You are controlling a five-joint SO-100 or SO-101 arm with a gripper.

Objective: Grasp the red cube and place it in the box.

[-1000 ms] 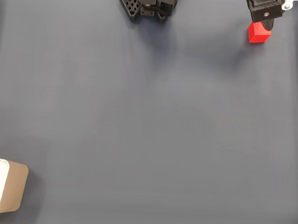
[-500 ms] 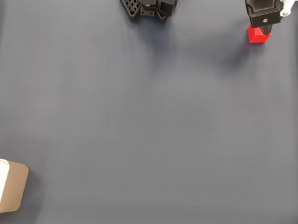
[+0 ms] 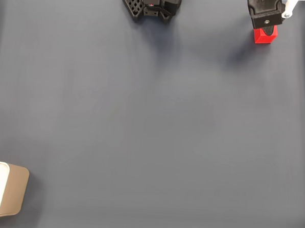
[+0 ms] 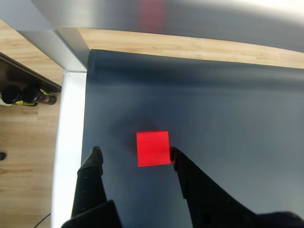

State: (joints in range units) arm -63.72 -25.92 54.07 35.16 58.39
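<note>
The red cube [image 3: 264, 37] rests on the dark grey mat at the top right of the fixed view, its upper part covered by my black gripper [image 3: 265, 27] above it. In the wrist view the red cube [image 4: 153, 148] lies flat on the mat between my open gripper [image 4: 135, 153]. The right fingertip [image 4: 175, 153] sits at the cube's right edge, while the left fingertip [image 4: 96, 153] stands well apart from it. The beige box [image 3: 15, 189], white inside, sits at the bottom left corner of the fixed view, far from the cube.
The arm's black base [image 3: 153, 4] stands at the top middle of the fixed view. In the wrist view the mat's edge [image 4: 85, 118] lies just left of the cube, with a white table rim [image 4: 69, 142] and wooden floor beyond.
The gripper has slid away from the top edge of the fixed view and lower over the cube, covering more of it. The cube has stayed in place.
</note>
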